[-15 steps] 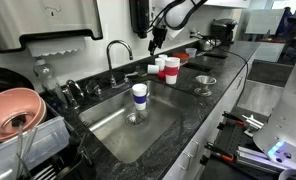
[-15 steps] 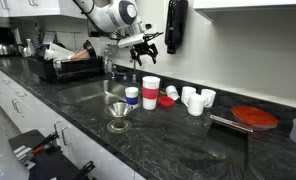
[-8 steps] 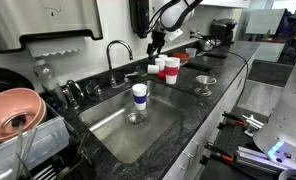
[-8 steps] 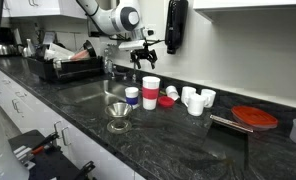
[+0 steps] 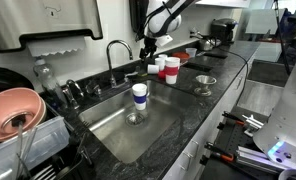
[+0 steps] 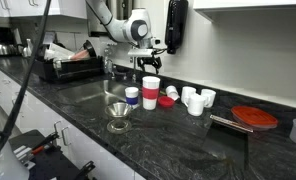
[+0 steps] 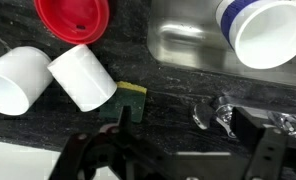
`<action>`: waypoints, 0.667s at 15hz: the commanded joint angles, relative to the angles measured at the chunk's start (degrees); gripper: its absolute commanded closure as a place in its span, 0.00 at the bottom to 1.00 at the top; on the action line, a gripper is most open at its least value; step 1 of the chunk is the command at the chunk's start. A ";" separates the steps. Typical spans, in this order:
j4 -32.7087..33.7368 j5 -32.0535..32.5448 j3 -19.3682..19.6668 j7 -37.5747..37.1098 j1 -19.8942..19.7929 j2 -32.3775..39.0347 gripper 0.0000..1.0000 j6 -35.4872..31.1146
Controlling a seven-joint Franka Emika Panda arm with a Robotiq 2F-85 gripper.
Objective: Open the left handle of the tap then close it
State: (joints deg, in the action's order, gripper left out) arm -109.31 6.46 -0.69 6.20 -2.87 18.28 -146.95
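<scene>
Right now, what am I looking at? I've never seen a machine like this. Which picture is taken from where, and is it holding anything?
It is a robot arm with a two-fingered gripper at its end, steered by a person. Two pictures come from cameras standing in the room; they look at the kitchen counter from different places. The third comes from a camera on the arm's wrist and looks down past the fingers. The gripper hangs above the counter near the tap, open and holding nothing. On the counter are white cups, a red lid, a sponge and a metal funnel. One cup stands in the sink.
</scene>
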 commanded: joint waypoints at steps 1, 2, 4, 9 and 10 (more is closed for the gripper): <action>6.22 -0.83 -0.02 2.54 0.09 5.05 0.00 1.34; 7.53 -0.77 -0.07 2.83 0.04 6.30 0.00 1.58; 10.23 -0.47 -0.01 3.22 0.04 8.76 0.00 2.03; 17.40 -2.53 -2.42 9.21 -1.57 13.75 0.00 5.86; 18.57 -3.39 -3.16 11.14 -2.10 14.52 0.00 6.96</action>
State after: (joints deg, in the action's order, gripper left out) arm -95.56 5.86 -1.40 11.37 -2.99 30.22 -144.31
